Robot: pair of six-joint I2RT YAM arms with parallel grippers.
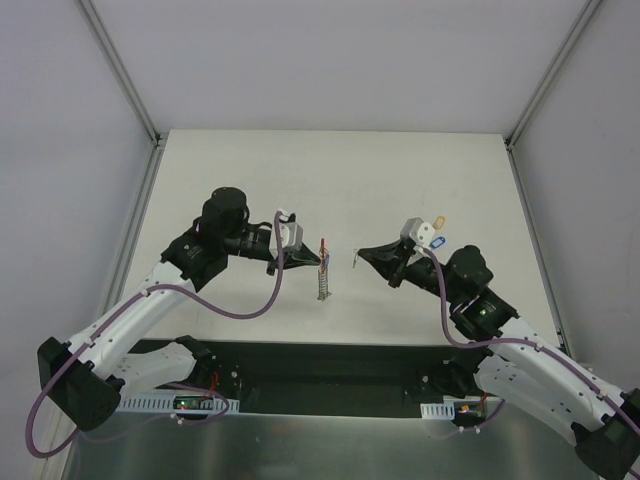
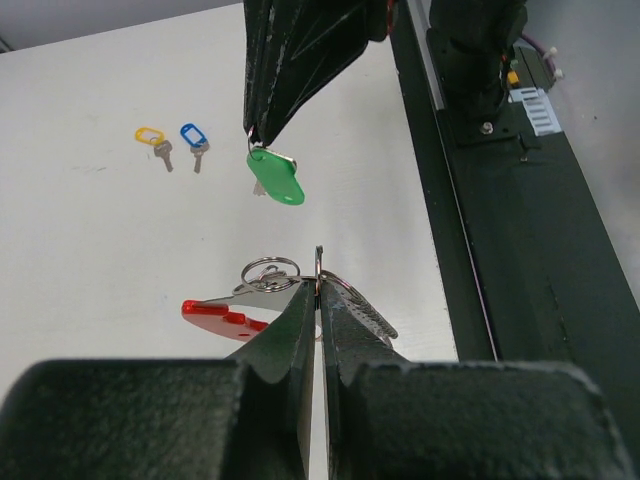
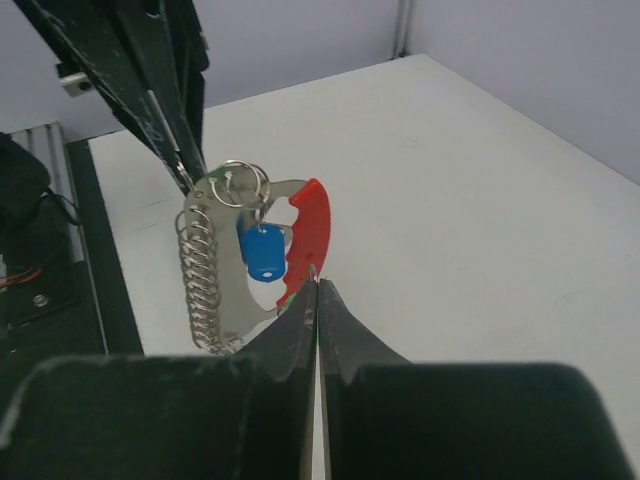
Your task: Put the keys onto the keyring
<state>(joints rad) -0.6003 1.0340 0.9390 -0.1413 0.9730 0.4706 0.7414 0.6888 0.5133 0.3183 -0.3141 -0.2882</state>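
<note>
1. The left gripper (image 2: 318, 292) is clamped tight on the keyring (image 2: 216, 312), which hangs from its fingertips with the red loop out to one side.
2. The right gripper (image 2: 259, 132) is pinched closed on the green key (image 2: 277, 178), which is just beside the keyring but not touching it.
3. The yellow key (image 2: 150, 137) and the blue key (image 2: 192, 135) lie side by side on the table (image 2: 100, 230), well apart from both grippers.
</note>
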